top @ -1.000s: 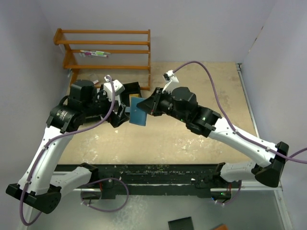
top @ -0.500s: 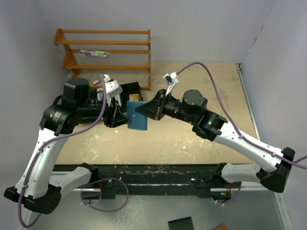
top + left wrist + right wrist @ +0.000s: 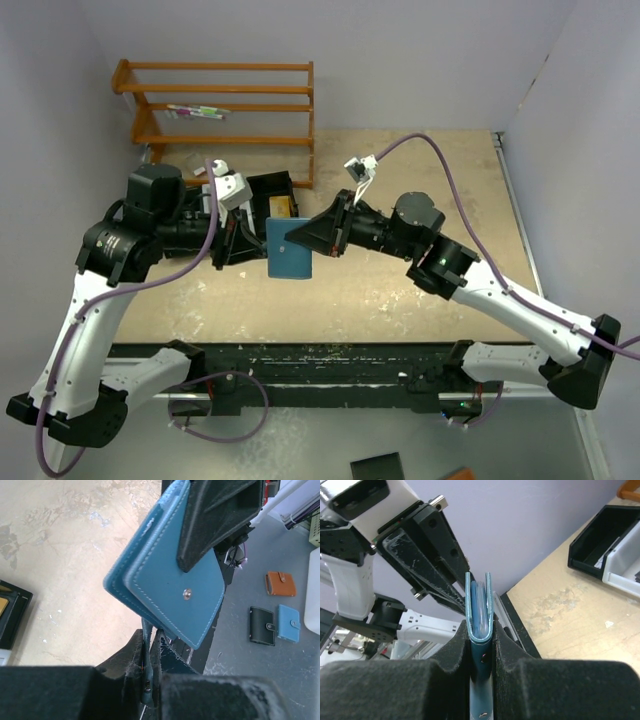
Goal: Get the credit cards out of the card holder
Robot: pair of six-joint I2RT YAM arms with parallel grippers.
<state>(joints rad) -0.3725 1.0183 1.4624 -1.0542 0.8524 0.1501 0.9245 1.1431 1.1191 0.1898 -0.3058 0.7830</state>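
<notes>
Where the two arms meet, just in front of the right end of the wooden rack (image 3: 225, 105), they cover much of the sandy table (image 3: 400, 290) as seen from above. The left arm (image 3: 95, 300) rises in front of the rack's left end with its elbow high. Its forearm is turned level toward the rack's right end. The right arm (image 3: 500, 295) comes in from well to the rack's right, stretched long and level the opposite way.

A black tray (image 3: 275, 182) sits at the foot of the rack's right end, half hidden by the left wrist. A gold-tan card (image 3: 283, 207) shows in it, its outline cut off.

The card holder (image 3: 290, 250) hangs clear of the table on the near side of the rack, just in front of that tray. Its broad blue face is turned up toward the overhead camera. The right gripper (image 3: 480, 645) is clamped on it near the fold, one pad on each cover. Between the covers there are thin pale edges (image 3: 479, 602); whether these are credit cards or pockets is hard to make out.

The left gripper (image 3: 150, 647) has its jaws pinched together on a thin blue strip (image 3: 145, 630) hanging from the holder's lower edge. The strip's end is hidden between the pads. A small metal snap (image 3: 186, 594) sits on the holder's outer face.
</notes>
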